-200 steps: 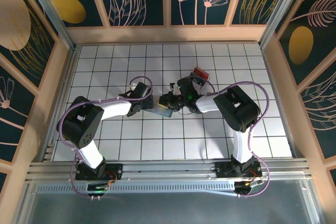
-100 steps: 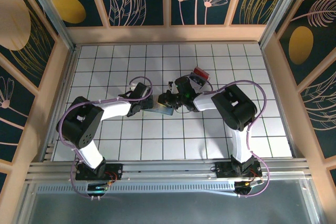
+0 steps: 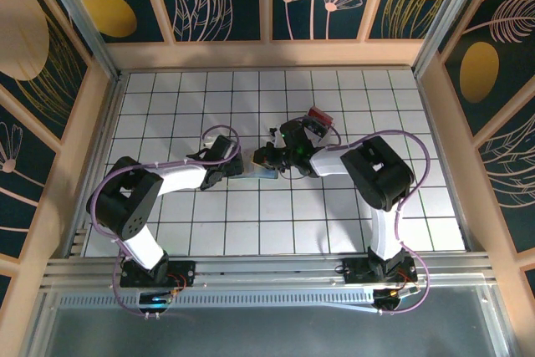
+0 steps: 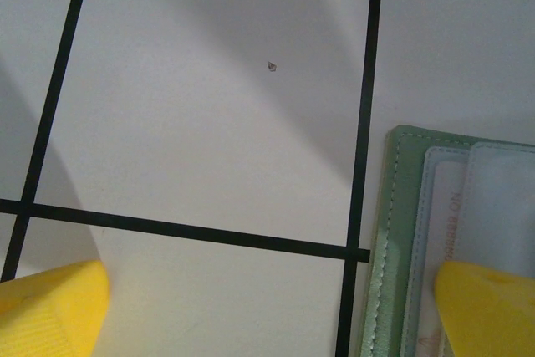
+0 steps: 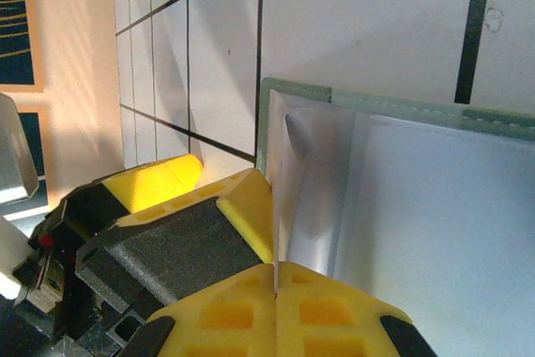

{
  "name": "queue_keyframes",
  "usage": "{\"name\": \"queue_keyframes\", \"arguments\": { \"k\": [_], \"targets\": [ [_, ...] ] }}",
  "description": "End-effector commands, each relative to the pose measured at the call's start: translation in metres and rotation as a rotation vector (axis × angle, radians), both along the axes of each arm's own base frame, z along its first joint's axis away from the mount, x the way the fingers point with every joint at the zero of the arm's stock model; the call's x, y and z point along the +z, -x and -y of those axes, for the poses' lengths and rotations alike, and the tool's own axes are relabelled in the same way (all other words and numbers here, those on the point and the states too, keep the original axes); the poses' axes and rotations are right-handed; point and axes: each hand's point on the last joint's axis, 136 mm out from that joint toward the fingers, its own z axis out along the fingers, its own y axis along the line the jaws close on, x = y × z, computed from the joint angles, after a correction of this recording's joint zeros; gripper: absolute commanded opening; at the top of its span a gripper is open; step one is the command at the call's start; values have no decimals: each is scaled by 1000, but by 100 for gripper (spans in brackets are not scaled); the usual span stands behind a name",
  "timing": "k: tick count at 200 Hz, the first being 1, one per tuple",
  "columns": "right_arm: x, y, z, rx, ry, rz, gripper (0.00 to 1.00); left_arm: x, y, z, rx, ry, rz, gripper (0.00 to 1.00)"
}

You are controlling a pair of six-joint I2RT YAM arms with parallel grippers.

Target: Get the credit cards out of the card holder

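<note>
The card holder (image 3: 256, 175) lies open on the white tiles between my two grippers. Its green stitched edge and clear pockets with cards (image 4: 447, 206) fill the lower right of the left wrist view. My left gripper (image 4: 267, 315) is open wide, one yellow fingertip (image 4: 489, 307) over the holder's panel and the other over bare tile. My right gripper (image 5: 275, 272) is shut on a thin pale sheet (image 5: 275, 206) standing edge-on at the card holder's (image 5: 393, 104) corner. I cannot tell whether this sheet is a card or a pocket leaf.
A small red and dark object (image 3: 318, 115) lies just behind the right wrist. My left gripper (image 3: 232, 170) and right gripper (image 3: 266, 160) are less than one tile apart. Wooden walls (image 3: 100, 106) ring the tiled floor.
The right jaws have closed fully on the thin sheet. The right wrist and the holder have shifted slightly towards the back. The left gripper stays open beside them.
</note>
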Motion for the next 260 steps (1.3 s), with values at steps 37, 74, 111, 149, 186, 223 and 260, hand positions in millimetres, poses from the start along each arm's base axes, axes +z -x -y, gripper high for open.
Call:
{"name": "queue_keyframes", "arguments": {
  "k": [37, 74, 111, 149, 186, 223, 260],
  "targets": [
    [13, -2, 21, -34, 37, 55, 4, -31, 36, -22, -15, -114, -157, 99],
    [15, -3, 33, -43, 112, 83, 0, -30, 35, -22, -18, -122, -153, 99],
    [19, -12, 54, -54, 251, 143, 0, -27, 33, -21, -19, -121, -141, 99],
    [41, -28, 83, -68, 391, 250, 0, -22, 27, -20, -21, -126, -128, 99],
    [71, -44, 105, -50, 520, 381, 0, -1, 19, -11, -28, -79, -80, 99],
    [105, -70, 140, -58, 666, 549, 0, 20, 11, -3, -30, -31, -33, 99],
    [120, -85, 163, -52, 780, 658, 0, 37, 6, 2, -26, 14, 9, 99]
  ]
}}
